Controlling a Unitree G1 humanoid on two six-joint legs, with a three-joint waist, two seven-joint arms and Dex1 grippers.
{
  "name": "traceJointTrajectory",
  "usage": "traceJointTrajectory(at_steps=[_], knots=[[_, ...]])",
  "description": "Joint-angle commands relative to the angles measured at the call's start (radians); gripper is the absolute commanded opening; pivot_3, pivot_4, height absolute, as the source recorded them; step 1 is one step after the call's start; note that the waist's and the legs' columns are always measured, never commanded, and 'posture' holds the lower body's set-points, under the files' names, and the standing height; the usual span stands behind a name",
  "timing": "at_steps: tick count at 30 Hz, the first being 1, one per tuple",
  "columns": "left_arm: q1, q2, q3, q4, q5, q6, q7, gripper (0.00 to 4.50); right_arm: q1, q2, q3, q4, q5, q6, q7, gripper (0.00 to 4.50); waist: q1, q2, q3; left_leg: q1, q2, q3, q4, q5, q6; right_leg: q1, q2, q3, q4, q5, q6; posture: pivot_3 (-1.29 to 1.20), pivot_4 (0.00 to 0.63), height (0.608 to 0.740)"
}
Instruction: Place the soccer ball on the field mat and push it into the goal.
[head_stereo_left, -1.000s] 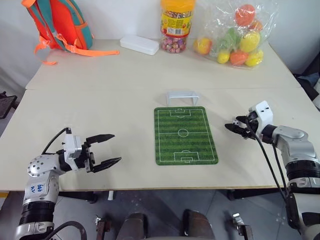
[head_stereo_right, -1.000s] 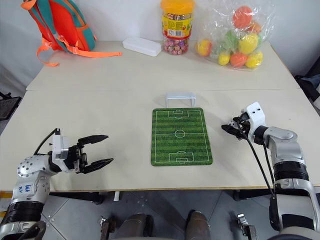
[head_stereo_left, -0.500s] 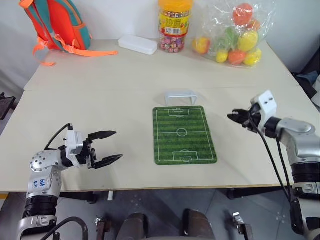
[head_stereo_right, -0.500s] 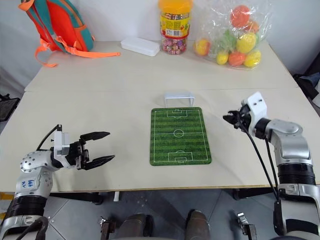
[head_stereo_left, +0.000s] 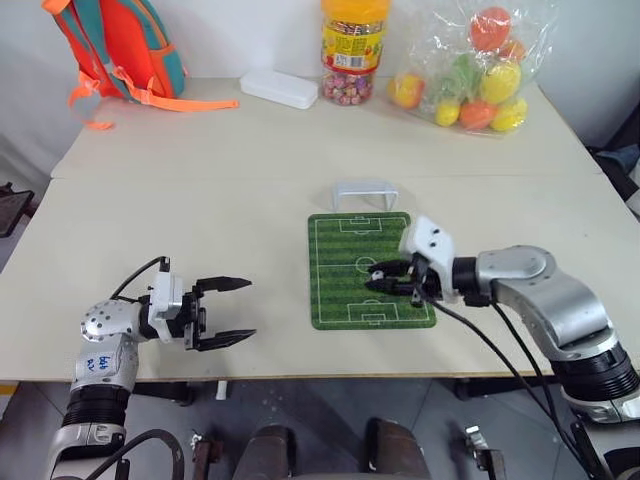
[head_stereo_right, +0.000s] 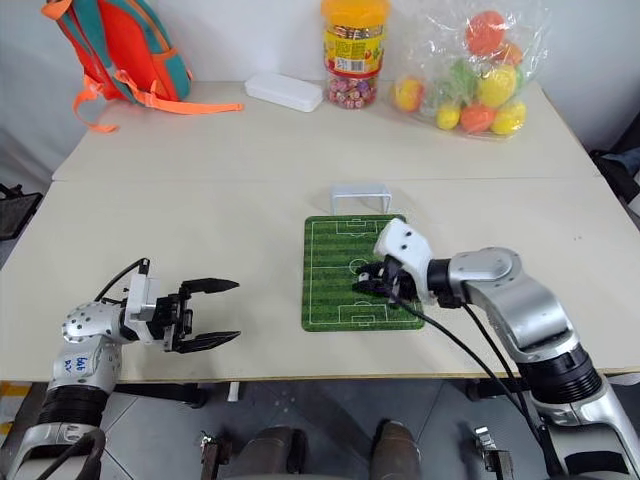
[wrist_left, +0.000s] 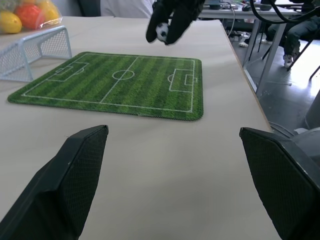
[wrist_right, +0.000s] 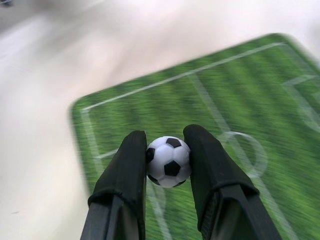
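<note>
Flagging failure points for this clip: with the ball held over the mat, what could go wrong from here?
1. The tiny white-and-black soccer ball is pinched only at the black fingertips of the right gripper, above the green striped field mat; released from there, it may bounce or roll off.
2. The small white plastic goal is narrow, so a skewed push could miss.

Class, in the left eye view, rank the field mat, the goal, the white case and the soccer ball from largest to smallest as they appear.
1. Field mat
2. White case and goal: look alike in size, and the case lies farther away, so unranked
3. Soccer ball, pinched in the right gripper
</note>
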Motion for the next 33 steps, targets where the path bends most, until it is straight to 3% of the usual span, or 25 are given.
traceJointTrajectory(at_steps=[1,12,28,29,33], knots=[[0.029,0.014,0.008,-0.036,-0.022,0.012,-0.018,4.50,-0.005,-0.016,0.058,-0.030,-0.021,-0.039,0.057,0.84,0.000,0.000,0.000,0.000,0.000,0.000,0.000,0.000,0.000,0.000,0.000,0.000,0.000,0.000,0.000,0.00,0.150,0.740],[0.058,0.019,0.022,-0.064,-0.027,0.019,-0.023,4.50,-0.030,0.013,0.124,0.119,-0.110,-0.167,0.114,0.84,0.000,0.000,0.000,0.000,0.000,0.000,0.001,0.000,0.000,-0.001,0.000,0.000,0.000,0.000,0.000,0.00,0.150,0.740],[0.065,0.020,0.031,-0.078,-0.022,0.012,0.002,4.50,0.020,0.013,0.125,0.149,-0.159,-0.220,0.134,0.84,0.000,-0.001,0.000,0.000,0.000,0.001,0.000,0.000,0.000,-0.001,0.000,0.000,0.001,0.000,0.000,0.00,0.150,0.740],[0.065,0.020,0.031,-0.078,-0.022,0.012,0.004,4.50,0.021,0.013,0.124,0.152,-0.160,-0.222,0.134,1.57,0.000,-0.001,0.000,0.000,0.000,0.001,0.000,0.000,0.000,-0.001,0.000,0.000,0.001,0.000,0.000,0.00,0.150,0.740],[0.061,0.019,0.032,-0.076,-0.023,0.011,0.008,4.50,0.021,0.018,0.115,0.155,-0.164,-0.236,0.131,2.84,0.000,-0.001,0.000,0.000,0.000,0.001,0.001,0.000,0.000,-0.001,0.000,0.000,0.001,0.000,0.000,0.00,0.150,0.740]])
